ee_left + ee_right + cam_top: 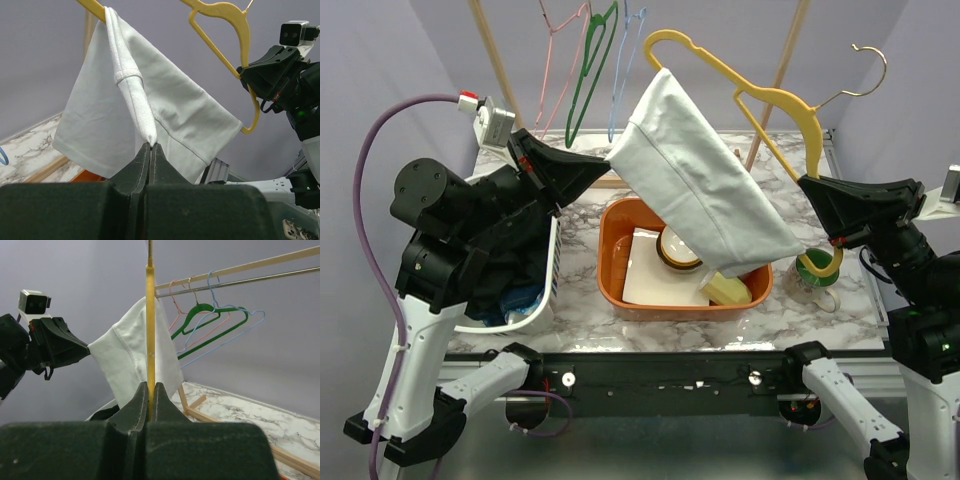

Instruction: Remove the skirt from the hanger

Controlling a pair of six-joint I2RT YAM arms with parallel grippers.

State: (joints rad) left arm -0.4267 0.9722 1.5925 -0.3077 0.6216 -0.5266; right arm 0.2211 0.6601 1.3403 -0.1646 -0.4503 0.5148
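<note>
Skirt (705, 185): white, draped over one arm of the yellow hanger (775, 100); hangs in the air between the two arms, above the orange basin (620, 290); lower hem comes down over the right part of the basin.
Left tool (151, 147): jaws pressed fully together on a pinched fold of the skirt's ribbed band; the band runs tight from the hanger down to the fingertips.
Left arm: raised over the white basket (552, 280), elbow bent, forearm stretched to the right toward the upper left edge of the skirt, wrist about level.
Right tool (150, 387): jaws closed tight on the thin yellow body of the hanger, near its lower curled end.
Right arm: raised at the right side of the bench (860, 310), forearm pointing left, about level, well apart from the left tool.
Hanger pose: tilted, one end high at the top centre, the other end low beside the right tool; metal hook free in the air at the upper right, not on the rail (235, 277).
Rail: carries a green hanger (590, 70), also a pink and a blue one, behind the skirt.
</note>
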